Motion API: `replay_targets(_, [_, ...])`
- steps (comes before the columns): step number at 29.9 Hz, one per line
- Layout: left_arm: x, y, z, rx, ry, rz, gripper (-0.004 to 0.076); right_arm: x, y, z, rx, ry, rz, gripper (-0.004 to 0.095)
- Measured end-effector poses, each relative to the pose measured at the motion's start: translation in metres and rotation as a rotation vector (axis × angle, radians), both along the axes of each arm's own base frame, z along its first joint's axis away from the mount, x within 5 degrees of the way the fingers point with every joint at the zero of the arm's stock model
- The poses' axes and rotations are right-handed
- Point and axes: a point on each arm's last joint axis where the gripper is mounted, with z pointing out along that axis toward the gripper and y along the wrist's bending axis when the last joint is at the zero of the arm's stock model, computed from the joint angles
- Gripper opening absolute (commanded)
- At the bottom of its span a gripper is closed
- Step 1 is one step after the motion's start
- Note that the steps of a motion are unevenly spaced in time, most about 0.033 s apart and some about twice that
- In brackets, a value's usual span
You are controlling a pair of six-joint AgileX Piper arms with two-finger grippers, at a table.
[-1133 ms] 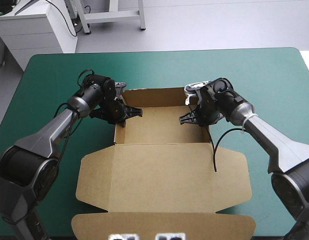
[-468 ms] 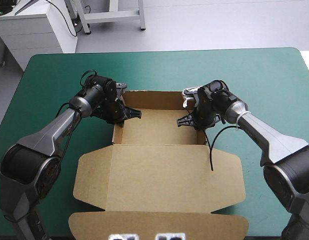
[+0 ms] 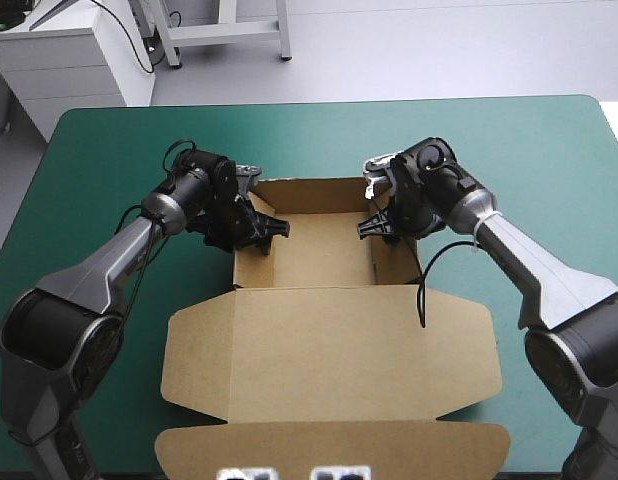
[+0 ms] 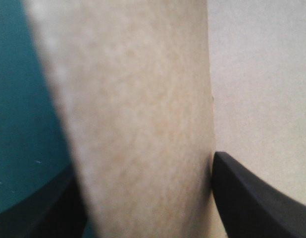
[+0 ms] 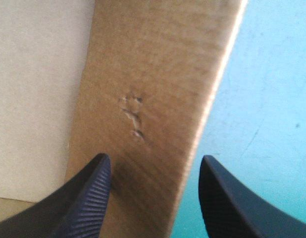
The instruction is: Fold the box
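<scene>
**boxwatcher:** Brown board takes up the middle of the teal-green desk (image 3: 109,150). That's the box (image 3: 319,250), and it's half made. The far part is an open tray with its walls up. The lid (image 3: 329,340) lies flat on the near side, and its front flap reaches almost to the desk's near edge.

**armfan22:** ok, and where are the arms?

**boxwatcher:** One is at each side wall of the tray, about level with each other. The left jaws sit over the left wall (image 3: 251,265) and the right jaws over the right wall (image 3: 394,265).

**armfan22:** clamped on it or not?

**boxwatcher:** Doesn't look like it to me. In the left wrist view the jaws are wide apart, with the wall standing upright in the gap. One of the black fingers (image 4: 257,198) is on the tray side, right up against the board. The other is on the outside, over the teal-green cover. The wall pretty much fills the space between them.

**armfan22:** right side the same?

**boxwatcher:** Pretty much, those jaws are apart too. The inner finger (image 5: 83,198) is against the wall on the tray side. The outer one hangs over the cover, with a thin strip of teal-green showing between it and the board. There's also a small dent (image 5: 132,114) in that wall just ahead of the fingers.
</scene>
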Motion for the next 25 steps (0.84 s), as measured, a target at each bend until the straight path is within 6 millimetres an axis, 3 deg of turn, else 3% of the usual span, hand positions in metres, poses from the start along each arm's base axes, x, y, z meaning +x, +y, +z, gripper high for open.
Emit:
replay_targets(9, [0.002, -0.002, 0.025, 0.009, -0.010, -0.015, 0.0497, 0.005, 0.001, 0.032, 0.020, -0.081, -0.006, 0.0497])
replay_targets(18, [0.012, -0.003, 0.083, -0.027, -0.187, -0.017, 0.0496, -0.001, -0.003, 0.080, 0.074, -0.212, 0.005, 0.0485])
replay_targets(22, [0.004, 0.000, 0.118, -0.067, -0.282, -0.025, 0.0474, -0.016, -0.012, 0.106, 0.105, -0.273, -0.006, 0.0485])
replay_targets(25, [-0.010, 0.007, 0.150, -0.095, -0.372, -0.046, 0.0410, -0.028, -0.018, 0.122, 0.130, -0.311, -0.020, 0.0485])
